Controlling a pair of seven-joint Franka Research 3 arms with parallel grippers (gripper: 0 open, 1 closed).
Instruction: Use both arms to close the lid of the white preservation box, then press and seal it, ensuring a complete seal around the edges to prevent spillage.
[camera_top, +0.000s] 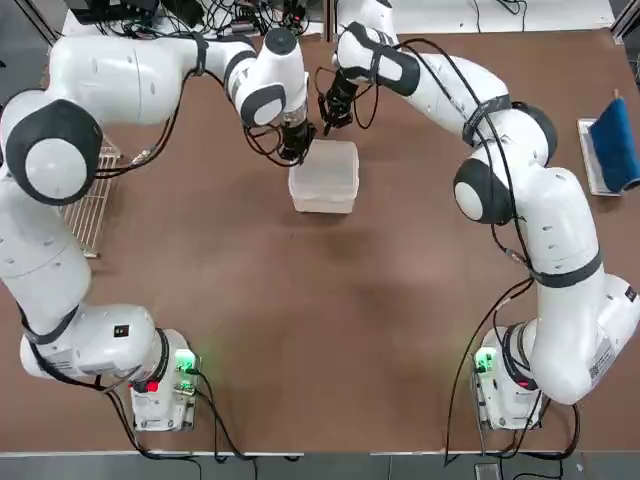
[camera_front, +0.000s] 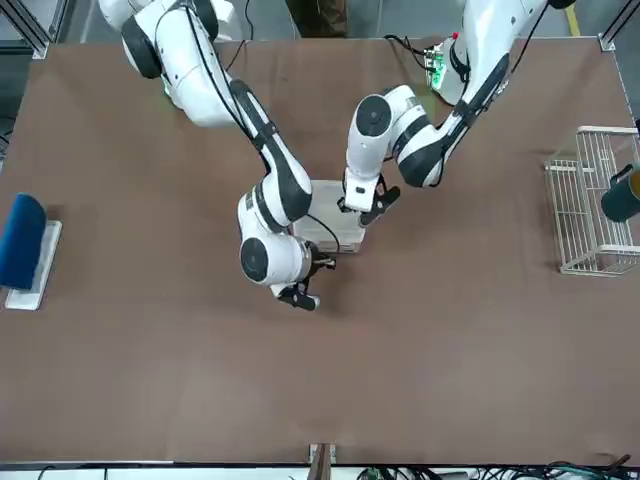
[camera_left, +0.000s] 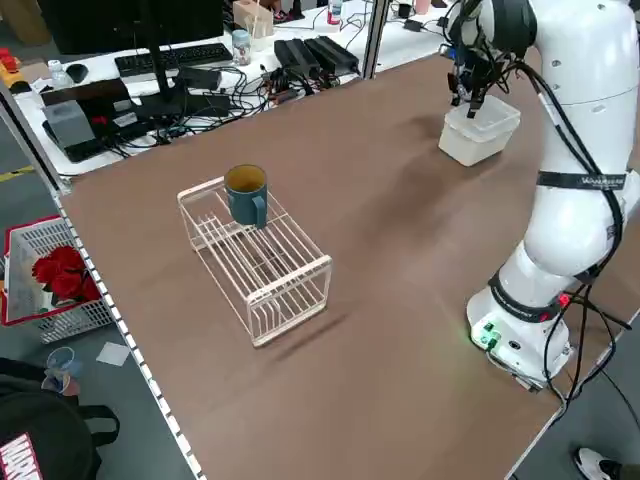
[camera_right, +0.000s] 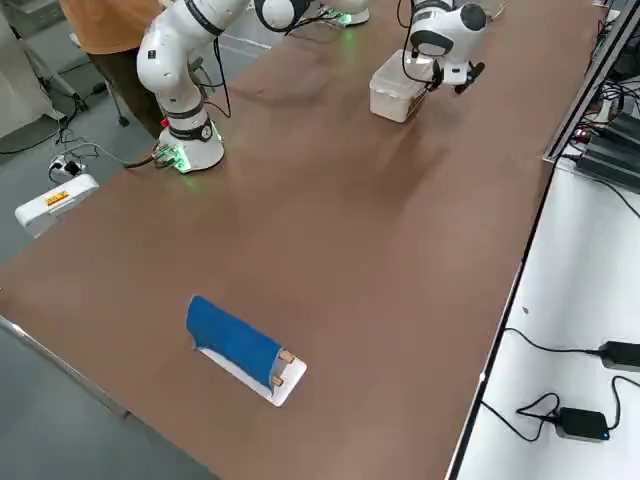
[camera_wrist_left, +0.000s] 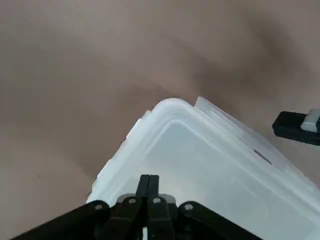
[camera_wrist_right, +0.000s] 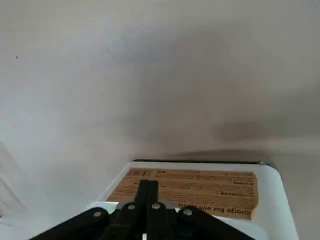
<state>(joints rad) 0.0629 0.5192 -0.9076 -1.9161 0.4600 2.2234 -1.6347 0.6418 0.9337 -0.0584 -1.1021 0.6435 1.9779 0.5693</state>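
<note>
Bases sit at the top view's bottom edge; upper centre, the lid (camera_top: 326, 168) is seen already down on the box (camera_top: 322, 196); the grippers are apart, the left (camera_top: 297, 150) over its corner, the right (camera_top: 332, 116) beyond its far edge; sealing is judged unfinished.

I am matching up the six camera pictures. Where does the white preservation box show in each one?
Top: white preservation box upper centre.
Front: centre, partly behind the arms.
Left side: upper right.
Right side: top centre.
Left wrist: fills the lower right.
Right wrist: bottom centre, paper label showing.
Shared landmark: the left gripper at the box's edge.
</note>
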